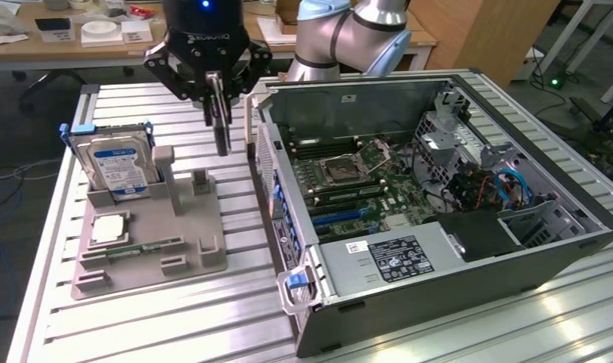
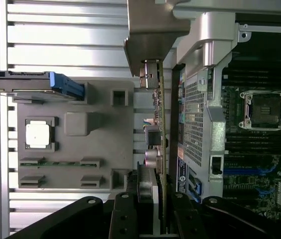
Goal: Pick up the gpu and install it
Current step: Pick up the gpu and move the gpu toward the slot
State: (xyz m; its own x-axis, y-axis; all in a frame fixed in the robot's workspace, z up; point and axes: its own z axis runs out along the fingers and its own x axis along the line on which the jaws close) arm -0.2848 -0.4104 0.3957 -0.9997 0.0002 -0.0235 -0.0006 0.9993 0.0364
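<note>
My gripper (image 1: 218, 91) hangs above the grey parts holder (image 1: 175, 227), shut on the gpu (image 1: 221, 125). The gpu is a thin dark card held on edge, clear of the holder, between the holder and the open computer case (image 1: 548, 249). In the wrist view the gpu (image 2: 159, 124) shows edge-on with its pale metal bracket (image 2: 150, 40) at the far end. There my gripper (image 2: 151, 204) clamps it from both sides, right beside the case's rear wall (image 2: 200, 114).
The holder carries a silver hard drive (image 1: 119, 162) standing upright, a square processor chip (image 1: 109, 227) and a narrow green memory stick (image 1: 134, 249). The case lies open with its motherboard (image 1: 357, 181) exposed. A ribbed metal table (image 1: 165, 325) lies underneath, and a desk stands behind.
</note>
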